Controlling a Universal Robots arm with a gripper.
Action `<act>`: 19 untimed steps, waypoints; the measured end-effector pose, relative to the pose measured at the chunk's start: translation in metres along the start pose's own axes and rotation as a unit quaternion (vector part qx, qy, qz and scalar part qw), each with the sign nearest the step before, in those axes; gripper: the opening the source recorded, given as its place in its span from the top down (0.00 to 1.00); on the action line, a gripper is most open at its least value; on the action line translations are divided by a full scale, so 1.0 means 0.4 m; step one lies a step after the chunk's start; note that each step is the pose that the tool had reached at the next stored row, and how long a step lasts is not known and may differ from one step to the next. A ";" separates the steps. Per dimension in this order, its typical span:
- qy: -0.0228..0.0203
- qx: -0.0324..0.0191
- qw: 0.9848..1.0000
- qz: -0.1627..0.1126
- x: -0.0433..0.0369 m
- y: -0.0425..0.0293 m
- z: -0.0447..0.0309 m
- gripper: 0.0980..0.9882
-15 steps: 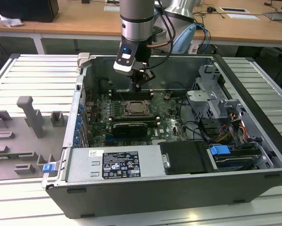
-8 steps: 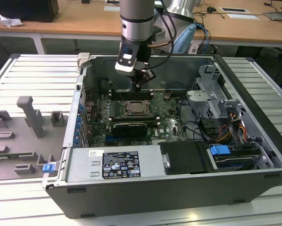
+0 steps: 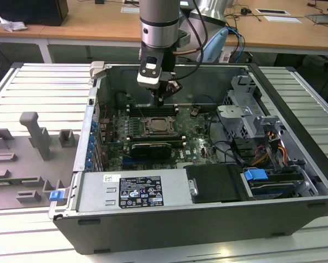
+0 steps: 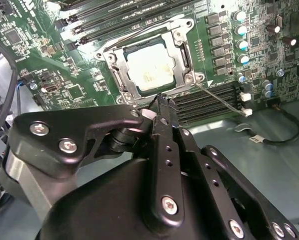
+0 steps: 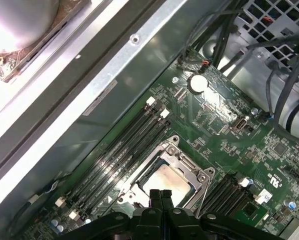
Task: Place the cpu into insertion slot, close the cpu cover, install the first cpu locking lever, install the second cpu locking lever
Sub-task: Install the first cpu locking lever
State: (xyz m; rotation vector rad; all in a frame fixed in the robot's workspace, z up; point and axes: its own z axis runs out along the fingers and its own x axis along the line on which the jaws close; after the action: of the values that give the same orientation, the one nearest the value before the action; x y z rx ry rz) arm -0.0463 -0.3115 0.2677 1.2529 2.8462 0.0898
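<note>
The cpu [image 4: 149, 70] lies flat in the insertion slot [image 3: 157, 126] on the green motherboard [image 4: 79, 90], its silver-beige top showing through the cut-out. The cpu cover [image 4: 114, 59] is a silver frame lying down flat around the cpu [image 5: 167, 181]. A thin wire locking lever [image 4: 220, 99] runs out from one socket corner over the memory slots. My gripper [image 4: 162, 102] hangs just above the socket's edge, beside the memory slots. Its fingers [image 5: 154, 196] are pressed together with nothing seen between them. In the exterior view the gripper [image 3: 160, 102] is above the far side of the socket.
The open computer case [image 3: 295, 104] walls in the board. A long black card [image 3: 150, 148] lies near the socket, with the power supply [image 3: 134, 189] in front. Drive cage [image 3: 243, 118] and cables [image 3: 263, 156] sit at the exterior view's right. A grey fixture [image 3: 38, 137] stands on the table outside.
</note>
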 end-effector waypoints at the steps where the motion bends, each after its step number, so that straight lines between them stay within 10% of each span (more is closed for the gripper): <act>1: 0.000 0.000 1.000 -0.003 0.000 0.000 0.000 0.99; 19: 0.005 0.000 0.997 -0.073 0.000 0.000 0.000 0.99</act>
State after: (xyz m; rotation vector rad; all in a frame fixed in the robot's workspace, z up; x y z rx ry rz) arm -0.0463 -0.3115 0.2677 1.0435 2.9339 0.0932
